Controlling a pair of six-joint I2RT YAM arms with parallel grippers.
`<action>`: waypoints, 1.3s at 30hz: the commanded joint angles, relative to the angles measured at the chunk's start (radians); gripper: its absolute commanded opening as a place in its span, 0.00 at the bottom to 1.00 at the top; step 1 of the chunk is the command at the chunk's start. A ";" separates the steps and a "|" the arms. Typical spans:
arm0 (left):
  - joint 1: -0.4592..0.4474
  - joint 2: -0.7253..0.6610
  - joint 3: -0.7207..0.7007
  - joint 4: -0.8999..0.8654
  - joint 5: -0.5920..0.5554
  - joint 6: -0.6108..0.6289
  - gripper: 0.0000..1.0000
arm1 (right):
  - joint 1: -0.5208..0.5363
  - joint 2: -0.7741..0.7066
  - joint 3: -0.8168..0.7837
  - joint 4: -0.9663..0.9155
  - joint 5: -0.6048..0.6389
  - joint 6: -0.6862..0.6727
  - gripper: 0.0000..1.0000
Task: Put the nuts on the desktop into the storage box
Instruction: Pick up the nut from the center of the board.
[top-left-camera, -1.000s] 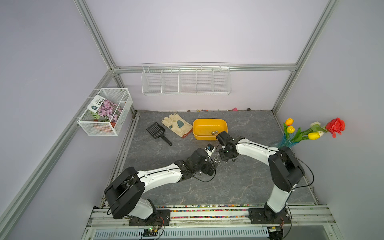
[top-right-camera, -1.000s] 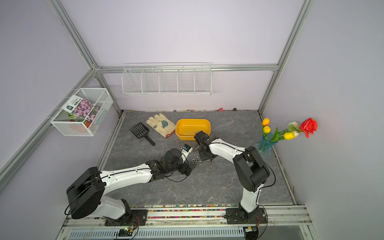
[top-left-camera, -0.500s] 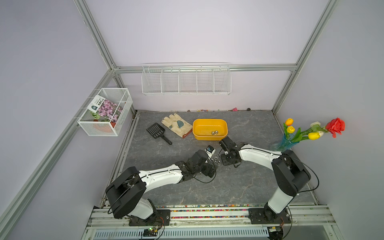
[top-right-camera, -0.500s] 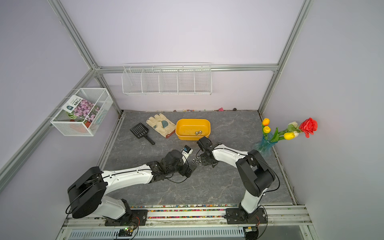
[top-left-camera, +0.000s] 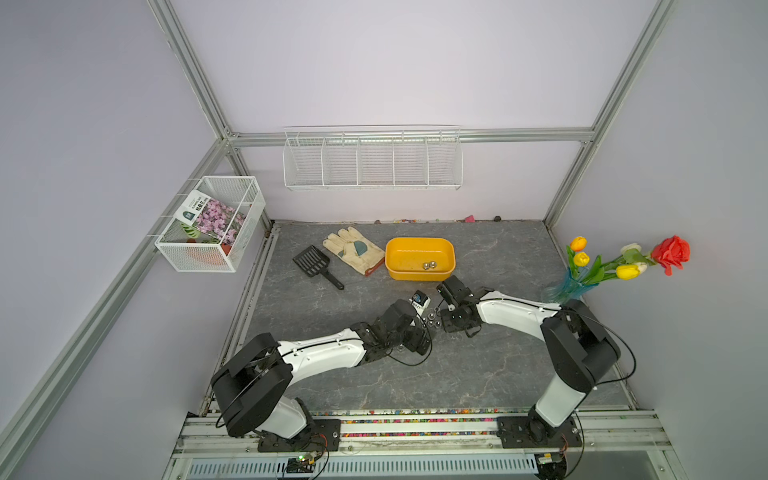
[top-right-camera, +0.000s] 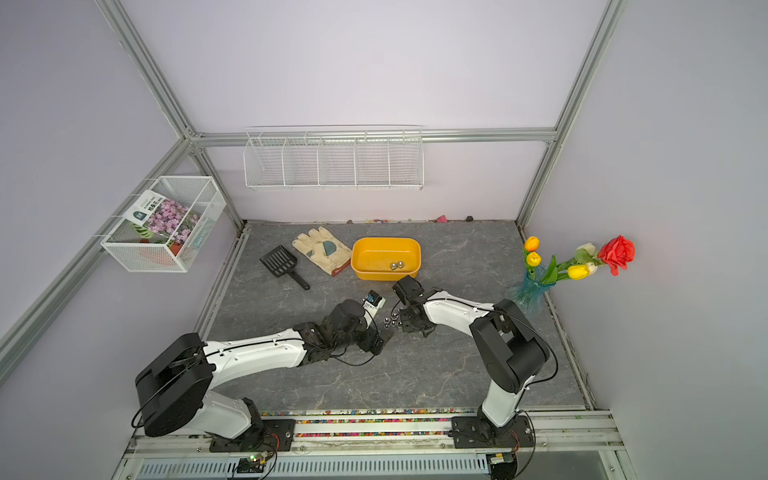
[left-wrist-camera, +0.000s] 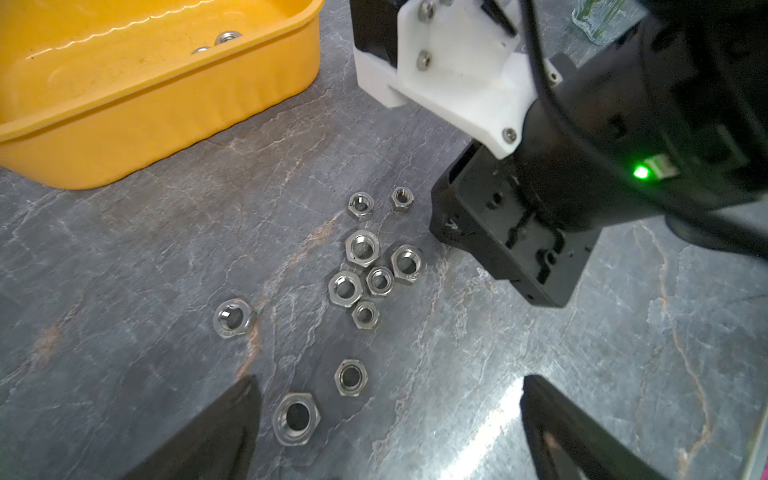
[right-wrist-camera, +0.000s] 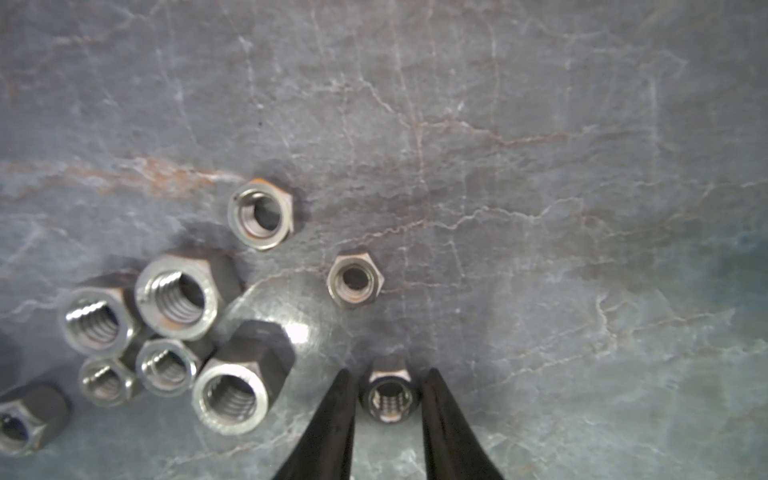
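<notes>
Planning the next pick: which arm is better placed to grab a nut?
Right. The right end effector straddles a single nut on the desktop, fingers close on both sides. The left end effector is wide open over several nuts, none singled out.

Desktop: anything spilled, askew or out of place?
Yes. Loose nuts lie scattered on the desktop just in front of the storage box; only two show inside it. Small coloured bits also litter the back edge by the wall. Nothing looks damaged or tipped.
</notes>
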 joint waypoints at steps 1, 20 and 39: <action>-0.007 0.021 -0.004 0.007 0.010 -0.008 0.99 | 0.003 0.023 -0.008 -0.002 0.010 0.013 0.29; -0.007 0.031 -0.009 0.008 0.002 -0.008 0.99 | 0.004 0.068 0.009 -0.008 0.030 0.012 0.19; -0.001 0.005 0.043 0.004 -0.176 0.059 1.00 | 0.000 0.000 0.311 -0.198 0.126 -0.072 0.19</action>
